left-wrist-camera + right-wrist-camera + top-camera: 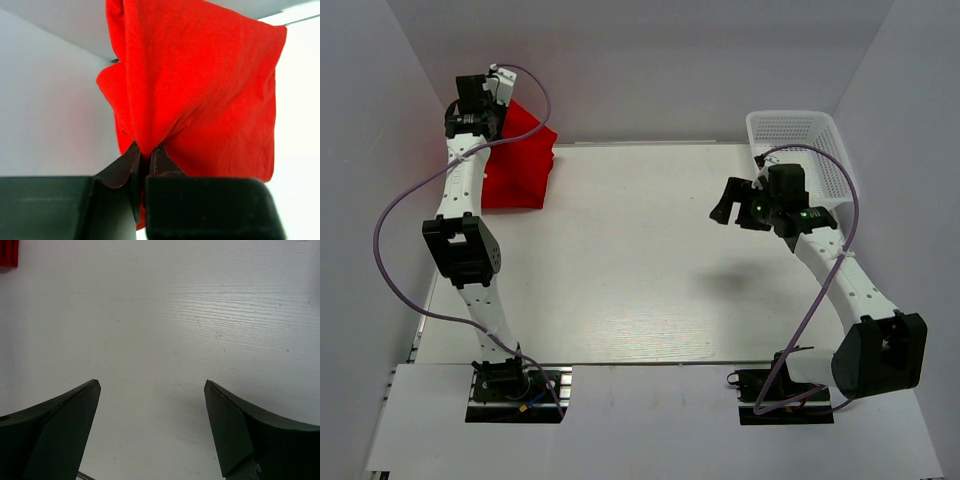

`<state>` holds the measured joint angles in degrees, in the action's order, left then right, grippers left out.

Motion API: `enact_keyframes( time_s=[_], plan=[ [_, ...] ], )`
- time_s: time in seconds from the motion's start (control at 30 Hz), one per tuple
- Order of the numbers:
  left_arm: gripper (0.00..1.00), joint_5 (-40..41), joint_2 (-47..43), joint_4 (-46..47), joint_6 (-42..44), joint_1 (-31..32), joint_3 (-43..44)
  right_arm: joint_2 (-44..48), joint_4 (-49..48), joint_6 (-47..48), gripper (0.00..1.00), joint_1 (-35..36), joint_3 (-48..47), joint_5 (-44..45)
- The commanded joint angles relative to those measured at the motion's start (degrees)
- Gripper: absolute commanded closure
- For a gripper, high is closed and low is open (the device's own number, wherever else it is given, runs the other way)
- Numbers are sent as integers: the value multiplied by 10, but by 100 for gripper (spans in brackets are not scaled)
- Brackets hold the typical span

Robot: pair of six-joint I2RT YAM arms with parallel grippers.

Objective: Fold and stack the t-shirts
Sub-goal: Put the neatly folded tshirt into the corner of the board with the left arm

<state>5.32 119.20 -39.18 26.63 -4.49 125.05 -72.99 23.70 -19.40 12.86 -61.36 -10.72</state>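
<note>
A bright red t-shirt (520,160) is bunched at the table's far left corner. Its upper part is lifted and its lower part rests flat on the table. I cannot tell if it is one shirt or a stack. My left gripper (496,112) is above it and is shut on a pinch of the red cloth. In the left wrist view the t-shirt (200,90) hangs from my closed left gripper (146,150). My right gripper (730,207) is open and empty above the table's right side. In the right wrist view (152,383) only bare table lies below it.
A white mesh basket (798,128) stands at the back right corner, just behind my right wrist. White walls close in the table on the left, back and right. A red corner of cloth (7,252) shows at the top left of the right wrist view.
</note>
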Motion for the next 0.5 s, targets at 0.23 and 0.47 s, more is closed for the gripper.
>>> enact_keyframes(
  time_s=[0.23,0.47],
  plan=[
    [100,-7,2,63,-20,-57,-10,-51,-23,-11,10,2,-47,-25],
    [100,1,52,77,-26,-75,-16,-76,-25,-11,10,4,-63,-33]
  ],
)
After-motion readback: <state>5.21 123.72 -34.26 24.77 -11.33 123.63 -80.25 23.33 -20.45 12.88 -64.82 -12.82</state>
